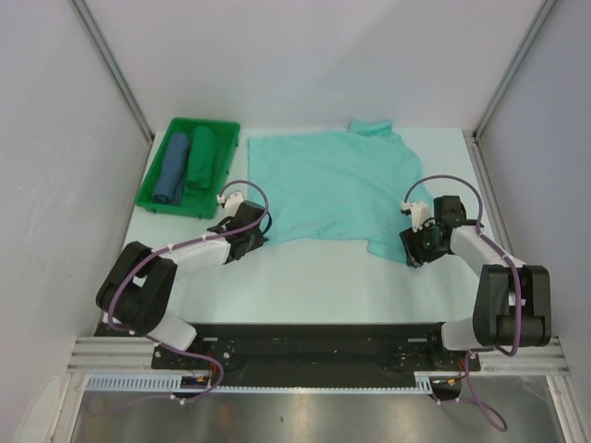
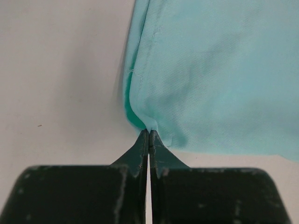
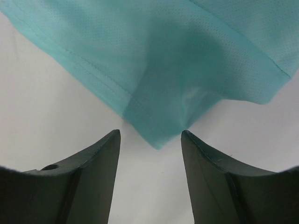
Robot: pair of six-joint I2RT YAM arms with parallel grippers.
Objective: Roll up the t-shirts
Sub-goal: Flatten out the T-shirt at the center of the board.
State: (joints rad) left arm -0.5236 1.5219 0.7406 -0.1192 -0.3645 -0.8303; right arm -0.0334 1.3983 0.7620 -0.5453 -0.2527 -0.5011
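Observation:
A light mint-turquoise t-shirt lies spread flat on the white table. My left gripper is at its near-left corner. In the left wrist view the jaws are shut, pinching the edge of that shirt at their tips. My right gripper is at the near-right corner. In the right wrist view it is open, and the shirt's pointed corner hangs just ahead of and between the fingertips, not gripped. A rolled medium blue shirt and a rolled dark green shirt lie in the tray.
A green plastic tray stands at the far left of the table. Grey walls with metal posts close in the left, right and back sides. Bare white table lies between the shirt and the arm bases.

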